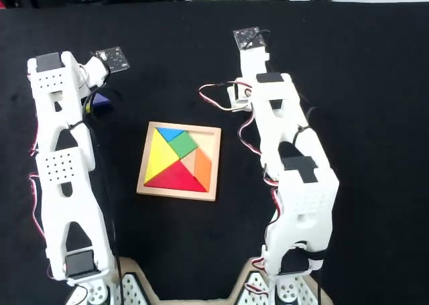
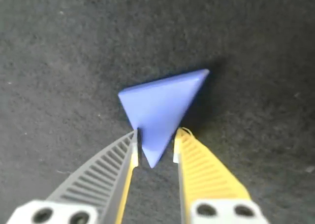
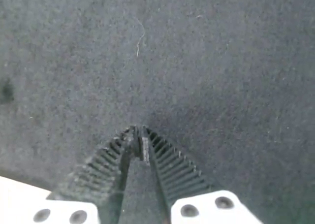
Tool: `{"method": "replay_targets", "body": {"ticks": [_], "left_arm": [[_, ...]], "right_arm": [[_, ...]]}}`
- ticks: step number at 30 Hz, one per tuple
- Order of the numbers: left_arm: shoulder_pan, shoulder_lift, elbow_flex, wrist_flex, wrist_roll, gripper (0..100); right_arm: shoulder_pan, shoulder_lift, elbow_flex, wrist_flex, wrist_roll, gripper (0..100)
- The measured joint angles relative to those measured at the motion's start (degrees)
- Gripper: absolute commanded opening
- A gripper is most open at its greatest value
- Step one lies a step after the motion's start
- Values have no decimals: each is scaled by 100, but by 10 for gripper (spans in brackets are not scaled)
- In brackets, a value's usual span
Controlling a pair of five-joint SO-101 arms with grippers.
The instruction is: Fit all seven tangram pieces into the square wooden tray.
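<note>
A violet-blue triangle (image 2: 160,106) lies on the black cloth, and my left gripper (image 2: 155,138) is part open around one of its corners, a finger on each side. From above, this triangle (image 1: 101,101) sits at the far left beside the left arm, well away from the square wooden tray (image 1: 177,194). The tray holds a yellow triangle (image 1: 159,159), a red triangle (image 1: 175,177), a green piece (image 1: 183,145), a light blue triangle (image 1: 169,133) and orange pieces (image 1: 201,164). My right gripper (image 3: 137,135) is shut on nothing, just over bare cloth to the right of the tray.
Black cloth covers the whole table. Both white arms stretch from the near edge, one on each side of the tray. Red and white cables (image 1: 216,94) loop beside the right arm near the tray's far right corner.
</note>
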Motion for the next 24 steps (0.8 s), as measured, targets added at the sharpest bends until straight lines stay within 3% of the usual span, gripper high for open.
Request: {"method": "replay_targets", "body": {"ticks": [4,12,16,19,24], "left_arm": [[229,70,-448,554,70,120],[325,70,-589,633,299,121],[352,-62,-1248,624,633,120],[352,-193,-1486,-79,1240,120],[246,-26,-1064,-2171,3411,120]], "right_arm": [[0,0,0,0,0,11],[0,0,0,0,0,11],[0,0,0,0,0,11],[0,0,0,0,0,11],[0,0,0,0,0,11]]}}
